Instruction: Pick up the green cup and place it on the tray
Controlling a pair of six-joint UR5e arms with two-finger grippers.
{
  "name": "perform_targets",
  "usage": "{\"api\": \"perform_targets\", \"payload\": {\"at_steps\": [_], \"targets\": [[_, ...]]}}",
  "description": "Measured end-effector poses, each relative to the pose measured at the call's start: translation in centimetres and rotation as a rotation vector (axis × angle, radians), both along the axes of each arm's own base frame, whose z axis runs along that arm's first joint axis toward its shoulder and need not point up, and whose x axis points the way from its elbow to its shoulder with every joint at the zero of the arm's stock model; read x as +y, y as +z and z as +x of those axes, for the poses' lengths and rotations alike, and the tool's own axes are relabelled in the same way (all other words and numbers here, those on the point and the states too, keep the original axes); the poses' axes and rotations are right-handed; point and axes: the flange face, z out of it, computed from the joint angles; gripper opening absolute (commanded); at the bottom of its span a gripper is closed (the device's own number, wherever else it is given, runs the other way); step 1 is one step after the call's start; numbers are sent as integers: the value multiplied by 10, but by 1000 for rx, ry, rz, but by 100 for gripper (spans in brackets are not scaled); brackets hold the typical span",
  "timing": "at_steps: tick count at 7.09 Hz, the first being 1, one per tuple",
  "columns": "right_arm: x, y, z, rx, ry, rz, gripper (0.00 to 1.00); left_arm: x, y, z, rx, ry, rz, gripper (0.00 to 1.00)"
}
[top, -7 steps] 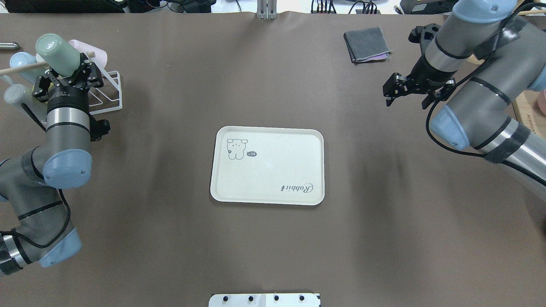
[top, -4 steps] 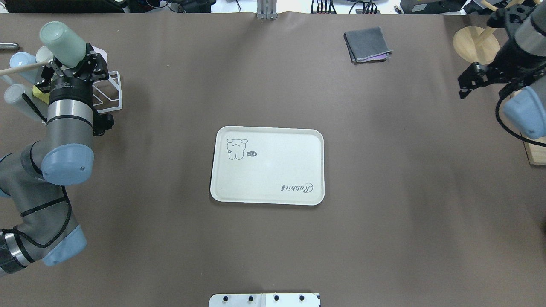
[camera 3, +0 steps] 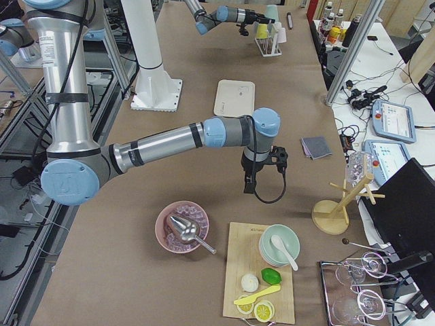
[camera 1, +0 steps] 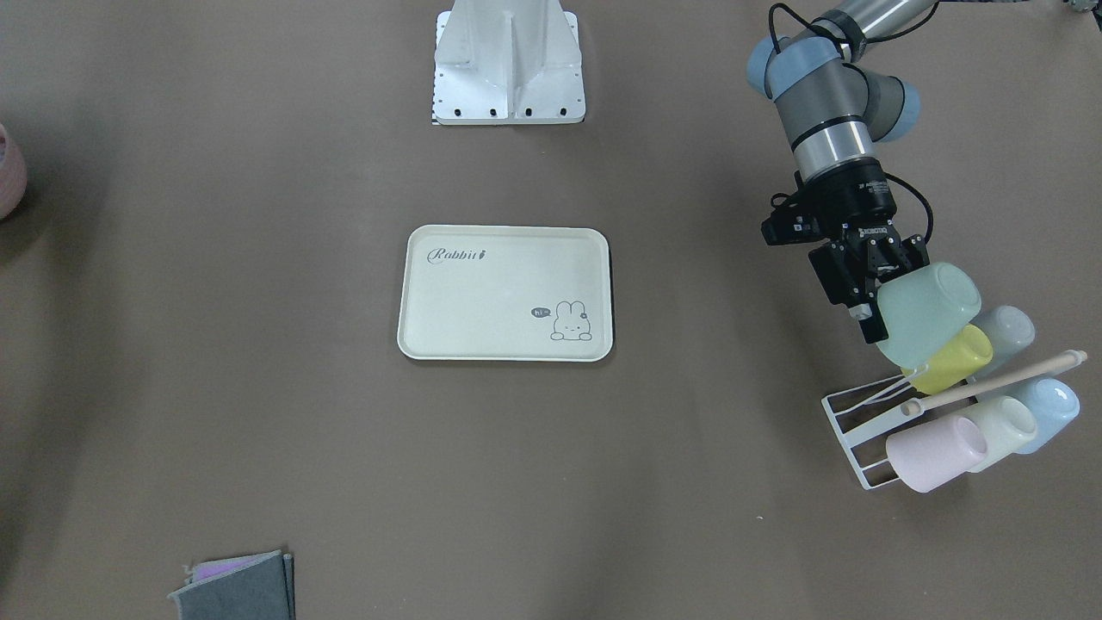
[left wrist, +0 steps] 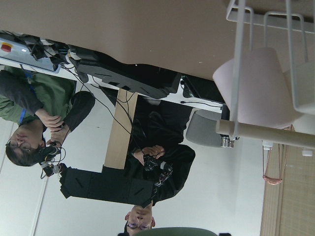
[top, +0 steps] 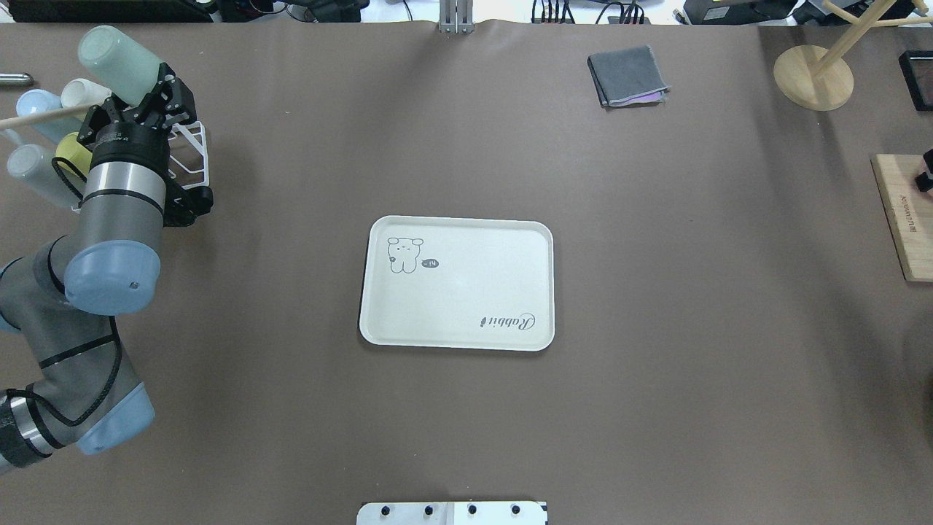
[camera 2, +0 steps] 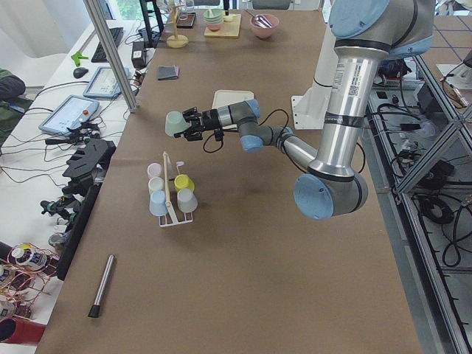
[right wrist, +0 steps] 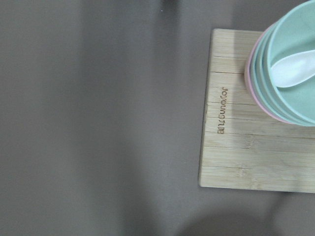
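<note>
Clamping the tilted green cup (top: 116,52), our left claw (top: 137,98) hangs over the rack (camera 1: 845,443). Our tray (top: 466,302) lies well apart, rightward.

The green cup (camera 1: 928,314) looks matt plastic, the tray (camera 1: 499,301) smooth.

overhead and front views opposed, both steeply down, sharing tray (top: 466,299)

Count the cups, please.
6: green cup in the left end effector; yellow cup, grey-blue cup, light-blue cup, whitish cup and pink cup on the rack. None seems hidden.
</note>
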Motion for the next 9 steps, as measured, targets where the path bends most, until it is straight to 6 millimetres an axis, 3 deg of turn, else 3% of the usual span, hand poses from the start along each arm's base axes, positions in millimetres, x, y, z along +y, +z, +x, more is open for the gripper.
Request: {"api": "perform_targets", "payload": {"at_steps": [2,4,7,9], "targets": [[6,18,25,39,-30,35,100,8,-20,0,201,69,33,56],[13,36,30,72,-111,72,100,11,-29,12,431,158,-2,56],[17,46,31,66,-150,77,100,20,-49,32,806,296,-73,53],[25,54,44,55,-122,40,100,23,-73,48,1071,361,-145,52]]}}
